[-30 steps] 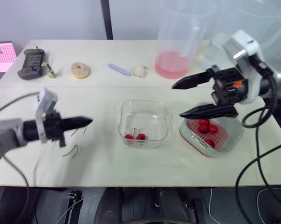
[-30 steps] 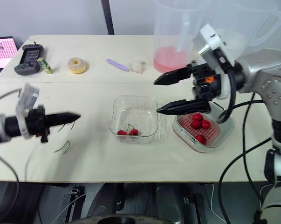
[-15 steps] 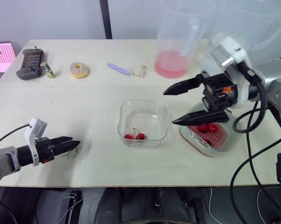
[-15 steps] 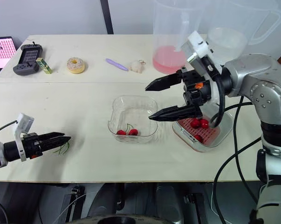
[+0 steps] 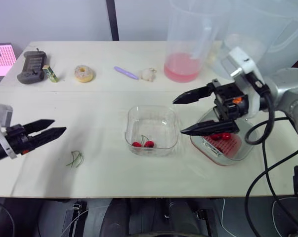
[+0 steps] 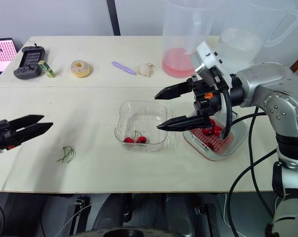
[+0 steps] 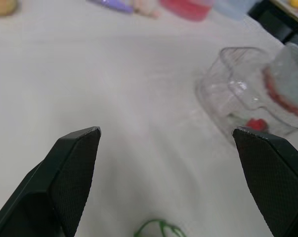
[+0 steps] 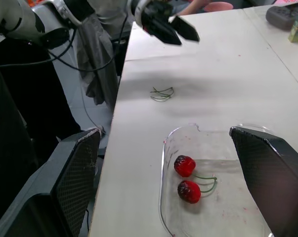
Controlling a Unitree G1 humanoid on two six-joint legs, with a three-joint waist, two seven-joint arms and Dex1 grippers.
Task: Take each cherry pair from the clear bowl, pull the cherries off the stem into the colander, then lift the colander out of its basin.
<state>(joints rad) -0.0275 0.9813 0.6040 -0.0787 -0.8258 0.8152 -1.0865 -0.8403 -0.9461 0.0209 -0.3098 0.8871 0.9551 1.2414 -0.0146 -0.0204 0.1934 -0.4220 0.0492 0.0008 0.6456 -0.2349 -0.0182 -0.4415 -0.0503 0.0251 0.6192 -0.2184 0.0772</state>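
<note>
The clear bowl (image 5: 151, 129) sits mid-table with one cherry pair (image 5: 143, 144) on its stem at the near side. To its right stands the colander (image 5: 223, 143) in its basin, with several red cherries (image 5: 220, 137) inside. My right gripper (image 5: 178, 117) hangs open above the gap between bowl and colander, with nothing between its fingers. In the right wrist view the cherry pair (image 8: 186, 177) lies between the fingers. My left gripper (image 5: 60, 125) is open and empty at the table's left edge. Loose green stems (image 5: 74, 159) lie on the table to its right.
Along the back stand a pitcher (image 5: 188, 39) with pink liquid, a second clear pitcher (image 5: 267, 29), a white lump (image 5: 148, 74), a purple stick (image 5: 126, 73), a donut (image 5: 84, 74) and a black handset (image 5: 33, 66).
My left gripper dipped to the stems, opened, and drew back to the left. My right gripper barely moved, still open.
</note>
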